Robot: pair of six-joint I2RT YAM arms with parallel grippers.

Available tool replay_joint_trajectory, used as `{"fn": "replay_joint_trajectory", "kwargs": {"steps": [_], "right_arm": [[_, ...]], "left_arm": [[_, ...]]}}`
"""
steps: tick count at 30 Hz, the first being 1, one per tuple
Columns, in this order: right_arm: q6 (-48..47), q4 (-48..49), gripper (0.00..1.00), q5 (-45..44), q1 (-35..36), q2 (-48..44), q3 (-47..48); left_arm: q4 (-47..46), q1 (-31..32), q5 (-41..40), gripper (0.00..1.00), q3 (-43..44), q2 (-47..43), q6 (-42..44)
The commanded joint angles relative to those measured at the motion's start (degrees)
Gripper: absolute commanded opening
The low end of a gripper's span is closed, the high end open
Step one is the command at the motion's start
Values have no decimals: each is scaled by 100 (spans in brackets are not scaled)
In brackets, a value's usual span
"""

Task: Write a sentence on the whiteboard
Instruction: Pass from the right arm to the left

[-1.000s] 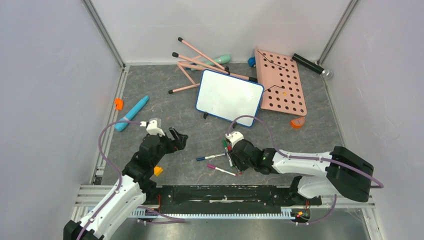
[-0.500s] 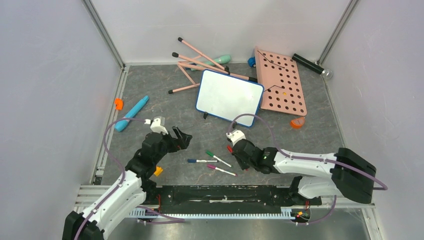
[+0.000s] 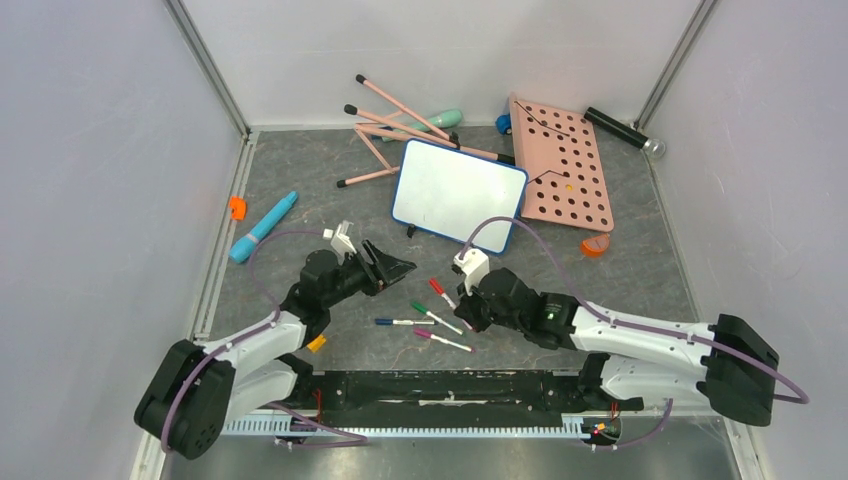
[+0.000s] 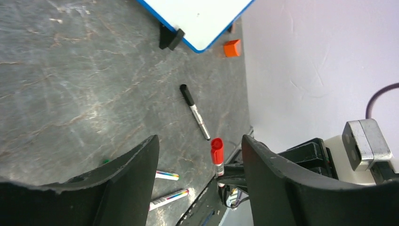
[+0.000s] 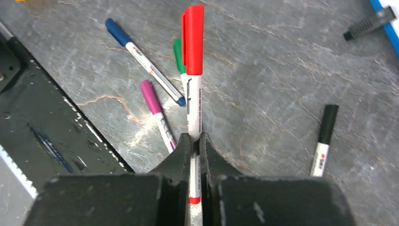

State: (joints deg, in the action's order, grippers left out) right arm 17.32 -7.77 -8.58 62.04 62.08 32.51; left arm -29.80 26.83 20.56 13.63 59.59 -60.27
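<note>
Looking from the top: the whiteboard (image 3: 458,195) sits at the back middle of the table (image 3: 300,180), and its face is plain white.
Left gripper, top: the left gripper (image 3: 395,268) is in front of the whiteboard, a bit to the left, near it but not touching.
Right gripper, top: the right gripper (image 3: 462,315) is also in front of it and pinches a red marker (image 3: 438,288).
Markers, top: 3 more lie near both grippers, the green marker (image 3: 425,311), blue marker (image 3: 398,322) and pink marker (image 3: 442,341).
Left wrist: the 2 fingers stand wide apart with nothing between them. The whiteboard's corner is ahead, well apart.
Right wrist: the fingers squeeze tight on the red marker's white body. The whiteboard's corner is far off at the top right. A black marker (image 5: 324,139) lies to the right.
Writing: the small print on the red and black markers is too tiny to read.
</note>
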Motion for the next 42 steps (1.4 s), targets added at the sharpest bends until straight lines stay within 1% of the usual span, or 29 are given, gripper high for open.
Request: {"fn": "replay_joint_trajectory", "kwargs": {"steps": [1,8,12,15,18,19,21,22,24,28,30,31,34,38,40,42], "right_arm": [[-145,503,0,371,13,255,417],[-185,691,0,454,10,596,743],[-197,720,0,484,11,785,903],[-186,733,0,500,10,868,950],[-186,729,0,526,12,934,998],[-187,730,0,529,12,952,1017],[-185,728,0,550,10,976,1042],[-191,732,0,557,11,987,1047],[-169,733,16,551,10,952,1019],[66,1213,54,313,3,559,637],[335,1644,64,199,-45,159,278],[527,1940,68,164,-91,-8,52],[1376,3128,70,164,-260,-589,-745],[2453,4875,70,249,-384,-909,-1674],[2865,5483,66,306,-412,-825,-1893],[3048,5770,60,460,-427,-602,-1847]], "left_arm": [[-1043,91,568,68,114,269,-584],[-1116,226,598,63,61,413,-642],[-1114,286,603,63,52,441,-636],[-1107,339,614,57,52,479,-622],[-1120,380,654,46,69,569,-596],[-1118,392,680,38,86,610,-570],[-1133,402,726,16,128,678,-546],[-1156,409,752,3,146,707,-544],[-1228,415,790,2,174,738,-574],[-1497,402,633,2,83,675,-1007],[-1814,402,494,2,-42,670,-1367],[-2098,402,466,2,-95,688,-1552],[-2578,403,460,2,-110,784,-1941],[-3084,402,478,2,-114,881,-2337],[-3316,411,519,2,-86,930,-2463],[-3436,411,670,2,3,979,-2449]]}}
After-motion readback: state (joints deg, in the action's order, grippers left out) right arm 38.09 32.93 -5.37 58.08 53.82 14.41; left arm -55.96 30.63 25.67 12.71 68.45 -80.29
